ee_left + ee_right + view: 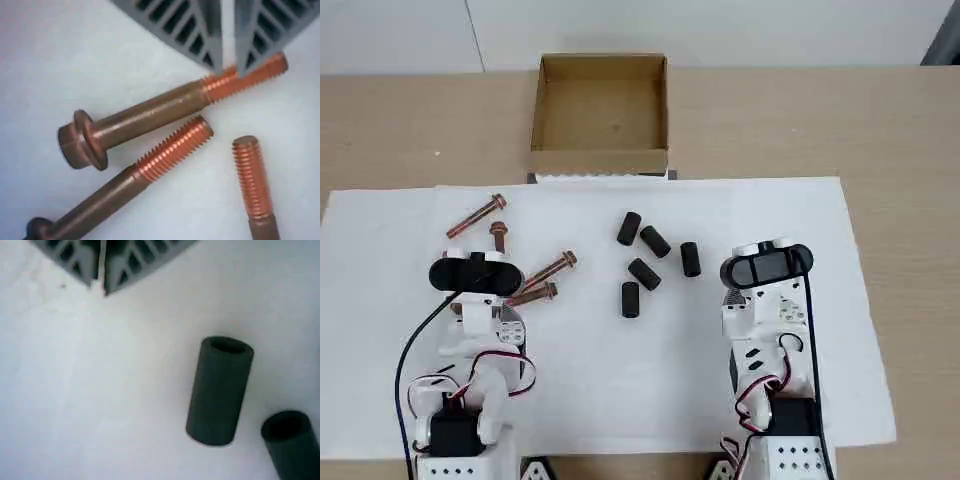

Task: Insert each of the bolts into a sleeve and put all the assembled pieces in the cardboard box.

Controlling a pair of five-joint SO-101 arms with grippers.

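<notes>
Overhead, the cardboard box (600, 150) sits open-topped at 12 o'clock on the wooden table (900, 120), just beside the far edge of the white sheet (770, 400). Five copper bolts (477, 217) can be counted lying loose on the sheet, at roughly 9 to 10 o'clock from its middle. Five black sleeves (644, 273) are loosely bunched near the middle, none with a bolt in it. The left arm (475, 275) stands at 7 o'clock, its head over the bolt patch, with two bolts poking out on its 3 o'clock side. The right arm (767, 265) stands at 5 o'clock, its head just at 3 o'clock of the sleeve bunch. On the left wrist camera, the left gripper (228, 67) has its fingers drawn close, with a narrow slit between them, tips right over the threaded end of a flanged bolt (150, 112) and gripping nothing. Two neighbouring bolts lie flat beside that one, apart from it. On the right wrist camera, the right gripper (100, 287) shows its fingers nearly pressed together, holding nothing, over bare sheet. The nearest sleeve (218, 390) lies on its side well apart from the tips.
</notes>
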